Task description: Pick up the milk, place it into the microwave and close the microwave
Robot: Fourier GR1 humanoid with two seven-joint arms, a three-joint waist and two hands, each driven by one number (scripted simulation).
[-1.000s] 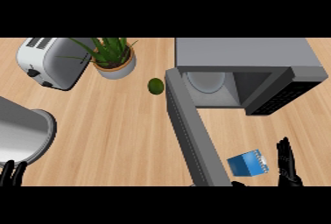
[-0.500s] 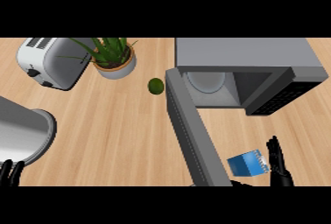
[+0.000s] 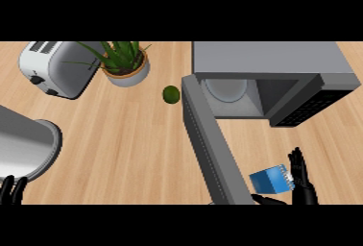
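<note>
One microwave (image 3: 269,57), one milk carton (image 3: 272,179), one toaster (image 3: 53,67), one potted plant (image 3: 126,65), one green fruit (image 3: 171,94), one steel pot (image 3: 21,144), and two hands: left hand (image 3: 10,192), right hand (image 3: 303,185).

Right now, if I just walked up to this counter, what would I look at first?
The big grey microwave at the upper right, with its door standing wide open and stretching down the counter. Next comes the little blue milk carton at the lower right, with the right robot hand open just beside it. A leafy potted plant and a toaster sit at the upper left.
</note>
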